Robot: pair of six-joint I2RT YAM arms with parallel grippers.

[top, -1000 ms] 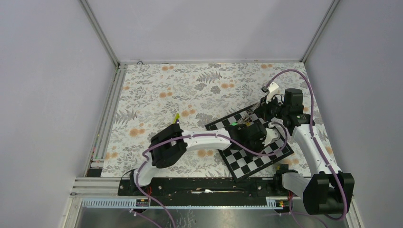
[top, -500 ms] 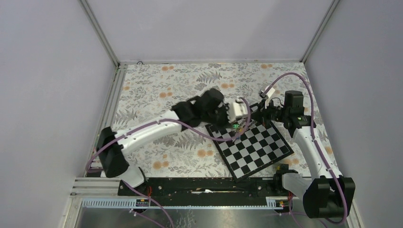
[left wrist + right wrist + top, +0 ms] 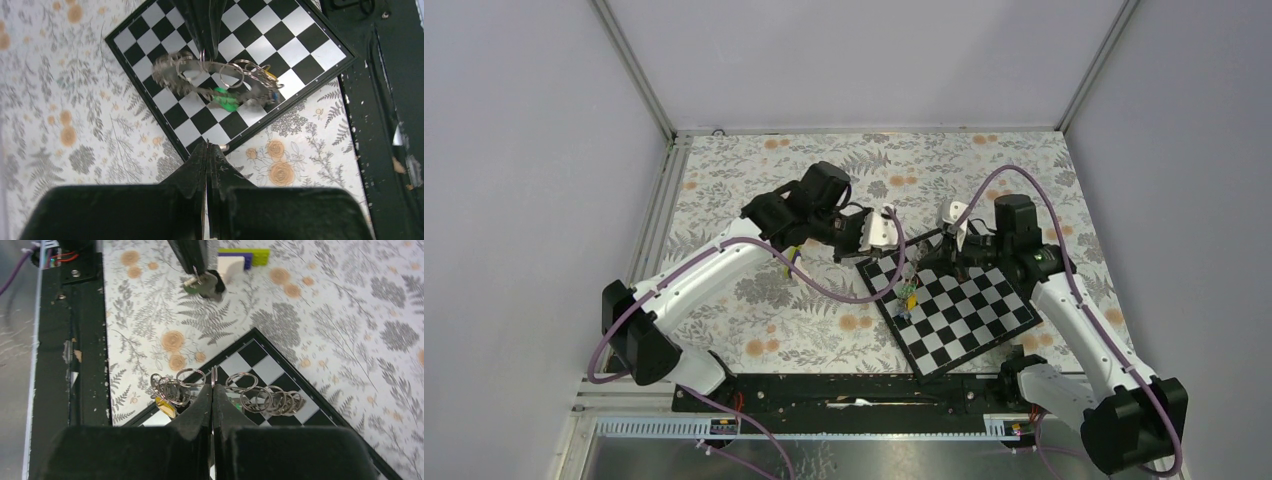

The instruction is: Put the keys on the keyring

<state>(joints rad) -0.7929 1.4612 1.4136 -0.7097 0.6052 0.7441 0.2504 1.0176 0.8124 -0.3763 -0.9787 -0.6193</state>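
Your right gripper [image 3: 213, 386] is clamped on the keyring [image 3: 160, 77], which dangles over the chessboard's [image 3: 969, 310] left side. It's light, stiff, slippery metal, so pinch its rim. Your left gripper [image 3: 206, 148] is closed, apparently on a black key [image 3: 207, 285].

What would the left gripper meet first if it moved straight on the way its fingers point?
Probably the keyring, hanging with keys from the right gripper, straight ahead of the left gripper, which pinches what looks like a key. Depth is unclear; the chessboard lies behind.
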